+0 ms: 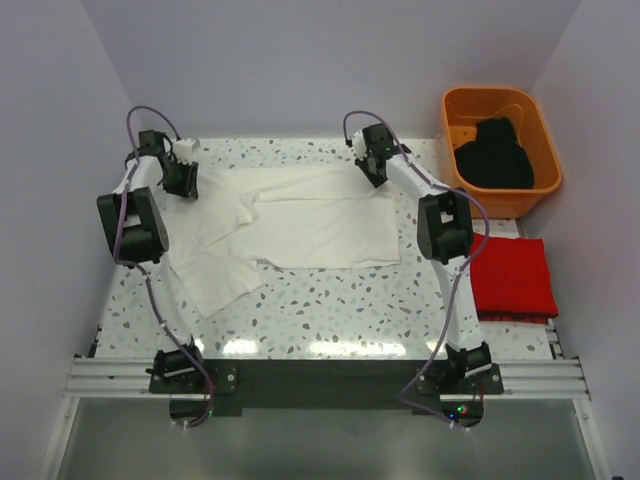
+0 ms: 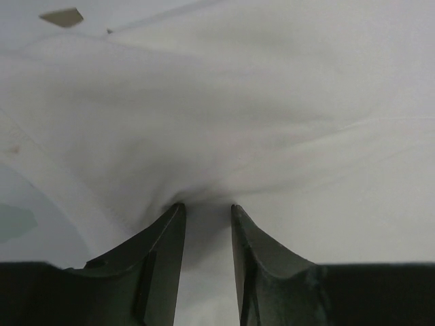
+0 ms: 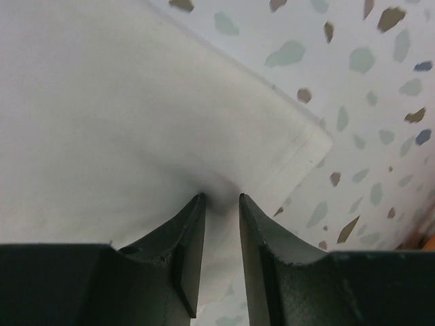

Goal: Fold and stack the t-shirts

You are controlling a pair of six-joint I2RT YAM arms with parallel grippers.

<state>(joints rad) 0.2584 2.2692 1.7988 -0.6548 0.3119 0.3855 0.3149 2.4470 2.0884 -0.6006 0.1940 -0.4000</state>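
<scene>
The white t-shirt (image 1: 310,225) lay spread on the table (image 1: 330,310). The left fingers (image 2: 175,224) were open over a bunched fold at its far left, and the right fingers (image 3: 196,214) were open over the hem at its far right. The red t-shirt (image 1: 512,278) lay folded at the table's right edge, with the black t-shirt (image 1: 493,155) in the orange tub (image 1: 455,110) beyond it.

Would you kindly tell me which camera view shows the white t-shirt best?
The top external view: nearly the whole white t-shirt lies spread on the table. The left wrist view shows only puckered cloth at the left claw; the right wrist view, one hemmed corner at the right claw.
</scene>
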